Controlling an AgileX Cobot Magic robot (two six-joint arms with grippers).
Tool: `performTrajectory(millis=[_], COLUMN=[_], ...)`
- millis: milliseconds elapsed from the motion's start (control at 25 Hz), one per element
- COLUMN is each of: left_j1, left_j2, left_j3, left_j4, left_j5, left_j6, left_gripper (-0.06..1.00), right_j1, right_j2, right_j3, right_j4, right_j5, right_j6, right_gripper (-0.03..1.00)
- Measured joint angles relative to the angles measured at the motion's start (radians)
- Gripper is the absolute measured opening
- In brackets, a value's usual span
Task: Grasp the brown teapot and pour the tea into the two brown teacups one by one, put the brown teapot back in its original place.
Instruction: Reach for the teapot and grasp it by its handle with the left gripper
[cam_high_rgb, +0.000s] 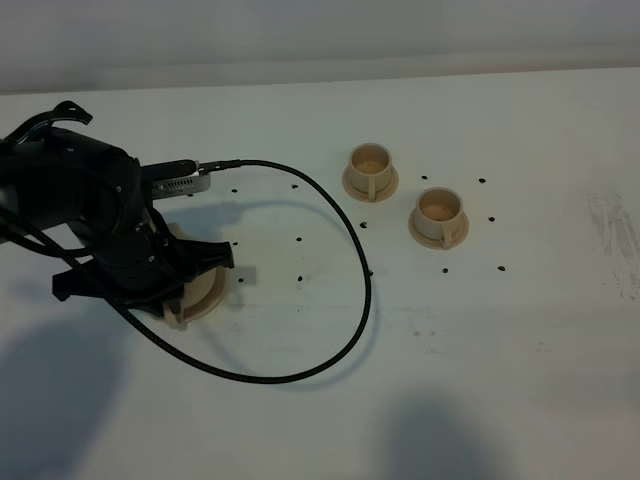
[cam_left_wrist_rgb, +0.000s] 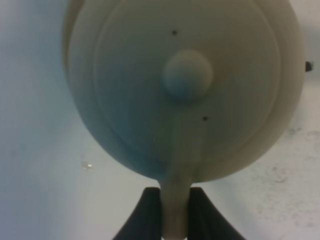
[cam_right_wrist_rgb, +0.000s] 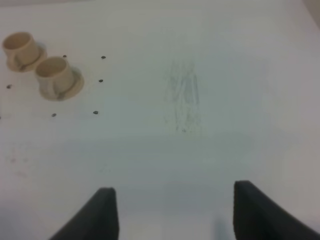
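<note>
The brown teapot (cam_left_wrist_rgb: 185, 90) sits on the left of the table (cam_high_rgb: 480, 380), well apart from the two brown teacups (cam_high_rgb: 438, 217). Your left tool (cam_left_wrist_rgb: 175, 195) pinches its handle (cam_left_wrist_rgb: 182, 150), so you can lift and tip it; your right tool (cam_right_wrist_rgb: 172, 210) hangs wide open, empty.

**Q:** Which text, labels, numbers or signs are legible in these views?

**A:** None. The brown teapot (cam_left_wrist_rgb: 185, 100), the far teacup (cam_high_rgb: 371, 168), the near teacup (cam_high_rgb: 438, 215) and the white surface (cam_high_rgb: 520, 380) bear no readable marks. The small dark dots (cam_high_rgb: 299, 240) on the surface form no characters.
</note>
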Motion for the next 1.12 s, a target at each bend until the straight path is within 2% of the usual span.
performTrajectory(millis=[160,720,1120], left_j1=[0.000,0.000,0.000], left_j2=[-0.010,-0.011,-0.041], left_j3=[0.001,0.001,0.002], left_j4=[0.032,0.047,0.095], left_j5=[0.007,0.015,0.022], left_j6=[0.001,0.096,0.142], left_gripper=[0.01,0.01,0.01], right_j1=[0.000,0.000,0.000], right_j2=[0.000,0.000,0.000], right_j3=[0.000,0.000,0.000], right_j4=[0.000,0.000,0.000], right_j5=[0.000,0.000,0.000], right_j6=[0.000,0.000,0.000], right_gripper=[0.49,0.49,0.49])
